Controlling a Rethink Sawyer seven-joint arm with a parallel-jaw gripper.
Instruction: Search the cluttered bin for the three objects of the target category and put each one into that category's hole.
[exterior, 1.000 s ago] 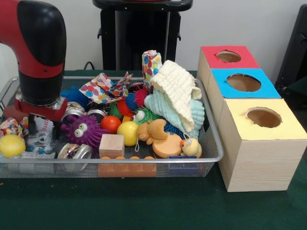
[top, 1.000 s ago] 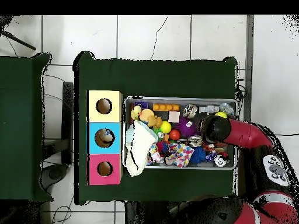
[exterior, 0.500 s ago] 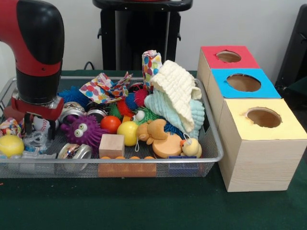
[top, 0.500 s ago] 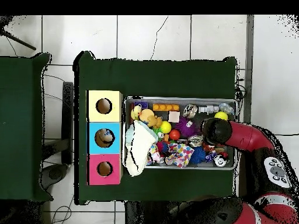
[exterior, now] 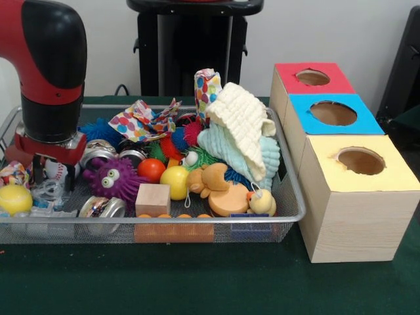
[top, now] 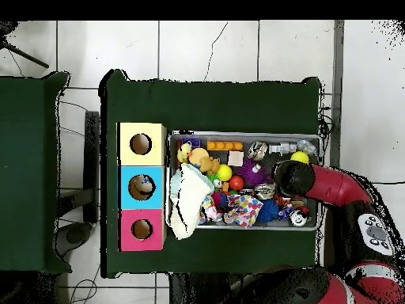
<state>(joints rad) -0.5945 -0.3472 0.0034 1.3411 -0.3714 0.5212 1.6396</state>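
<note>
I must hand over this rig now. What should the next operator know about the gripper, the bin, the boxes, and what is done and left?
Gripper: low over the left end of the wire bin in the front view, near a yellow ball; whether it is open or holds something cannot be seen.
Bin: full of toys, cloths, balls and a wooden block.
Boxes: red box, blue box and yellow box stand beside the bin. Overhead, something lies in the blue box's hole.
Left: the target category is unknown from the views; keep searching and sorting.
</note>
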